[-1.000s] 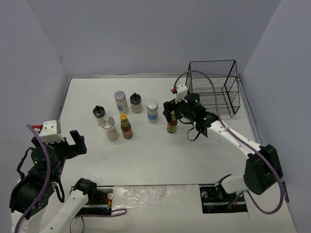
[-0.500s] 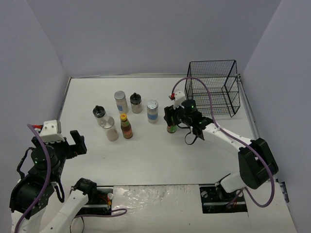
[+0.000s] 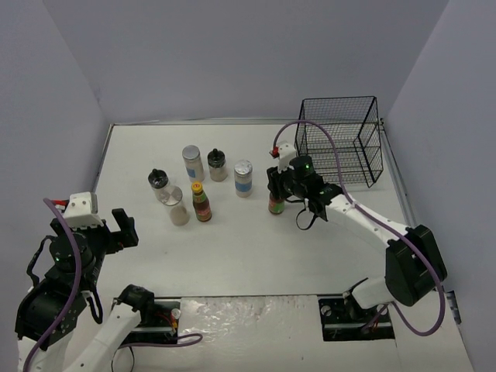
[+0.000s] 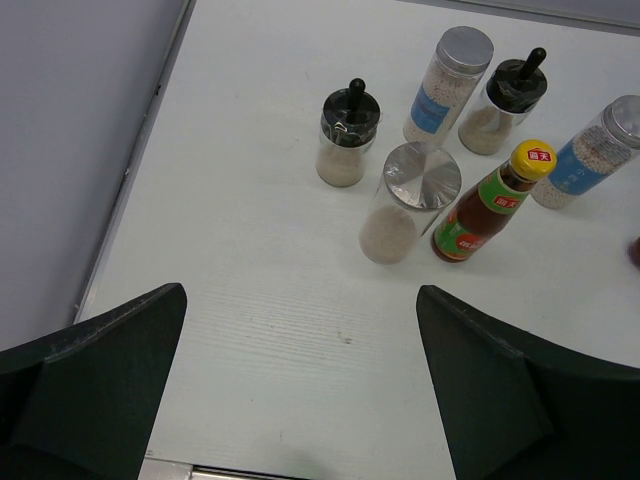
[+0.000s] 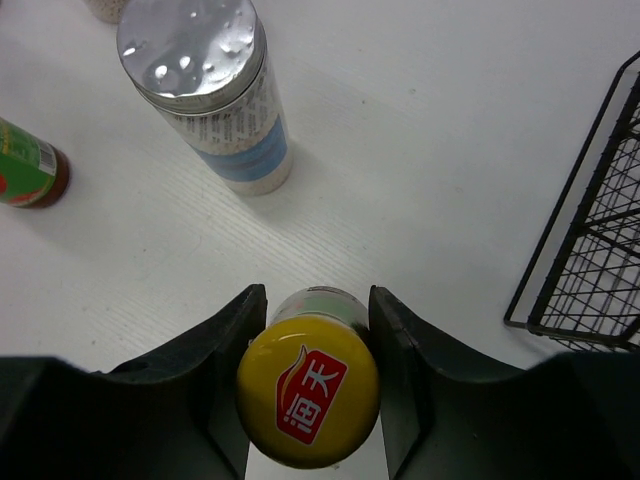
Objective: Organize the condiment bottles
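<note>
The right-hand sauce bottle [image 5: 308, 392] has a yellow cap with a red emblem. The left-hand sauce bottle [image 4: 490, 205] is dark brown, labelled green and red. The silver-lidded jar [image 5: 215, 100] carries a blue label. The far-right wire basket [image 3: 364, 151] is a black grid on the white table [image 3: 256, 248].

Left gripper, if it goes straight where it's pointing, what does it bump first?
Probably the bare table, since the left gripper, fingers open, tilts down at it. The closest bottle on that line is the silver-lidded jar, just beyond; depth is hard to judge.
</note>
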{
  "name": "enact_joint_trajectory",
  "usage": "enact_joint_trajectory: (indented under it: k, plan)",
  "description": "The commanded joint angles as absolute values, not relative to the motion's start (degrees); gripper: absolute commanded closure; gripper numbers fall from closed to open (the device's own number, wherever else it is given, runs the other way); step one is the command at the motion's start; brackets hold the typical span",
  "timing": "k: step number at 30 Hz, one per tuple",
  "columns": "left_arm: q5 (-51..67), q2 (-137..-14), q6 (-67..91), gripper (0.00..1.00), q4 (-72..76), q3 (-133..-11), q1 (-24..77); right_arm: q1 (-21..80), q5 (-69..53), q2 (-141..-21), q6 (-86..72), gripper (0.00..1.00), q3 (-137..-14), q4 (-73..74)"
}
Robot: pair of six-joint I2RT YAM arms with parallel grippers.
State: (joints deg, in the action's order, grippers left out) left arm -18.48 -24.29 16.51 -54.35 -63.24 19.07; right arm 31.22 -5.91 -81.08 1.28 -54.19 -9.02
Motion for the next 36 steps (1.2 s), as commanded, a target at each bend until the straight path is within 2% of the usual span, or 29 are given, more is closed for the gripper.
enact_joint_trajectory:
  k: [1, 7, 19, 27, 36]
  plan:
    - [-18.74, -26.31, 15.91, 0.03, -51.12, -64.51, 19.28, 30.78, -1.79, -74.99, 4.65, 1.0, -71.84, -7.05]
    - [-19.24, -26.29, 17.87, 0.03, -51.33, -63.76, 19.26, 22.72, -3.07, -78.97, 5.18, 1.0, -90.12, -0.39]
    - [-20.65, -26.28, 21.09, 0.03, -51.24, -63.28, 19.34, 2.17, -10.55, -95.21, 1.23, 1.0, -114.36, -0.27]
    - [-21.23, -25.8, 22.87, 0.03, -51.08, -60.16, 19.34, -3.73, -12.05, -103.09, 1.93, 1.0, -117.89, -5.22]
    - [-21.48, -24.82, 24.08, 0.03, -49.91, -58.96, 19.34, -5.67, -13.34, -107.16, 1.34, 1.0, -118.63, -10.56]
